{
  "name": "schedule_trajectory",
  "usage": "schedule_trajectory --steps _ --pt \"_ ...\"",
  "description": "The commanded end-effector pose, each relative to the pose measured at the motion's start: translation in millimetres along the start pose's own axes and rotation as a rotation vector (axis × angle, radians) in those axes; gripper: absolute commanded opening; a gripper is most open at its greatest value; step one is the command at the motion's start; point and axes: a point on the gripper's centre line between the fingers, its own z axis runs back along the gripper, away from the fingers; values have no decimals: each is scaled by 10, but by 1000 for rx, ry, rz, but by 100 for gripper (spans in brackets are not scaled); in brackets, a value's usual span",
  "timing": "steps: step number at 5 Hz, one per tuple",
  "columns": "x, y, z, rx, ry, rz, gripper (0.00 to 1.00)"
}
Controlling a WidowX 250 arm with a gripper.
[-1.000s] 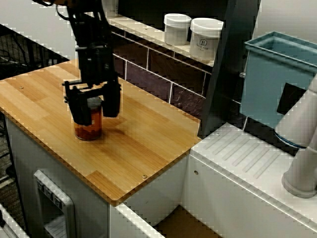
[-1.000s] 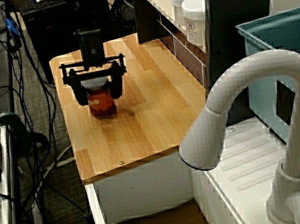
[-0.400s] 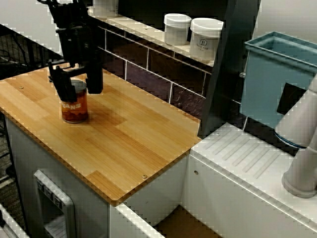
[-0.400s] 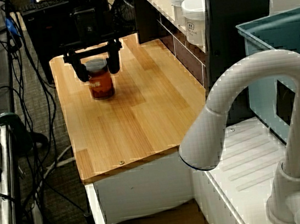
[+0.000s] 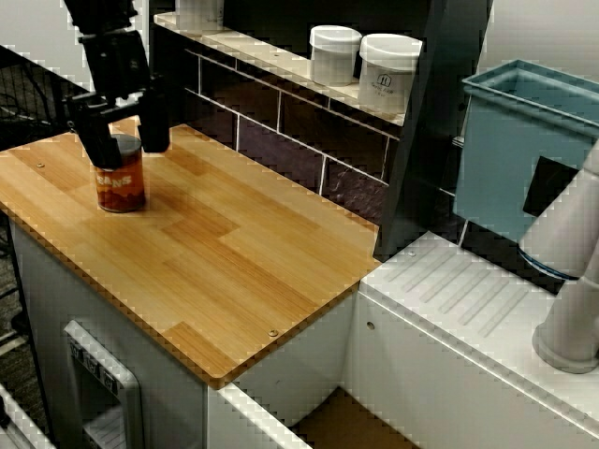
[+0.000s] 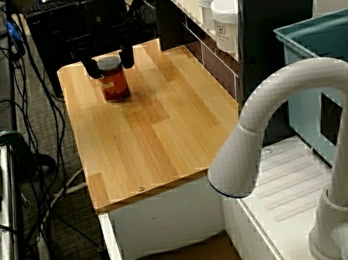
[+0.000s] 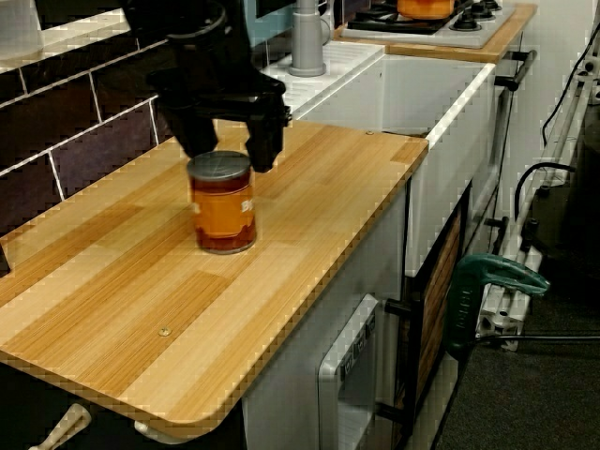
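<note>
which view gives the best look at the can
The close low view: the can looks largest there, lid and orange label plain. The high view shows it small, label blurred; the view past the faucet shows it smaller, far off.

No wording can be read with certainty. The white lettering on the can's [image 5: 121, 184] orange label is blurred, and the mark on the jar [image 5: 387, 77] is too small.
</note>
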Motion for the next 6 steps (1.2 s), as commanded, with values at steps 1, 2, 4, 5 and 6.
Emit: schedule_trajectory --steps 1,2,4,5,6 --pt "-502 139 300 77 37 74 100" --pt "-627 149 356 80 16 119 100" --pt "-434 76 546 51 -51 179 100" --pt "-387 44 700 74 -120 263 100" --pt "-395 33 825 119 -164 398 100"
